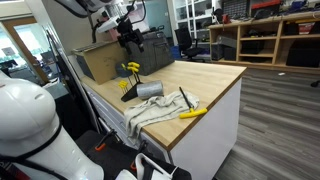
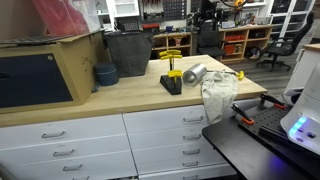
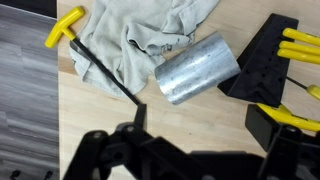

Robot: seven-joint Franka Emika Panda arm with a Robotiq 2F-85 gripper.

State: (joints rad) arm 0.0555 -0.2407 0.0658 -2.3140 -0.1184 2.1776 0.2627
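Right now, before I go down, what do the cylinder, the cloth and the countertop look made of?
Cylinder: probably metal, with a brushed silver finish and soft streaked highlights along its side.
Cloth: woven fabric, matte grey-beige, crumpled into soft folds.
Countertop: wood, likely butcher block. It is pale, with visible grain strips and a smooth, low-sheen surface.

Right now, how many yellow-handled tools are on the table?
At least 4. One loose tool lies by the cloth; at least three racked tools sit in the black rack beside the metal can. Others may be hidden.
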